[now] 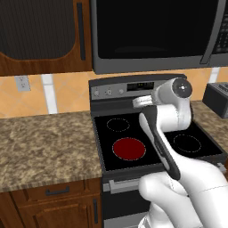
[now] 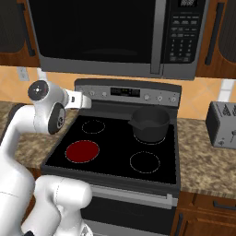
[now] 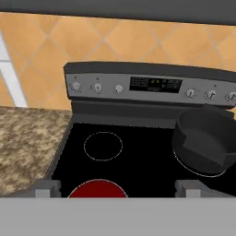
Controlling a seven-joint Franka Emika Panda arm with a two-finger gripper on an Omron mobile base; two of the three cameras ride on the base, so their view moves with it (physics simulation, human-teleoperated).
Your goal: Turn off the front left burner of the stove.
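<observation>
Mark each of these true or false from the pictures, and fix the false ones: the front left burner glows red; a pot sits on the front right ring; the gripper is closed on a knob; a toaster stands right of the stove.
1. The front left burner glows red. True.
2. A pot sits on the front right ring. False: it sits on the back right ring.
3. The gripper is closed on a knob. False: it is open, holding nothing, above the cooktop.
4. A toaster stands right of the stove. True.

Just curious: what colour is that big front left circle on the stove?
Solid deep red front left burner, clearest in the right base view.
</observation>
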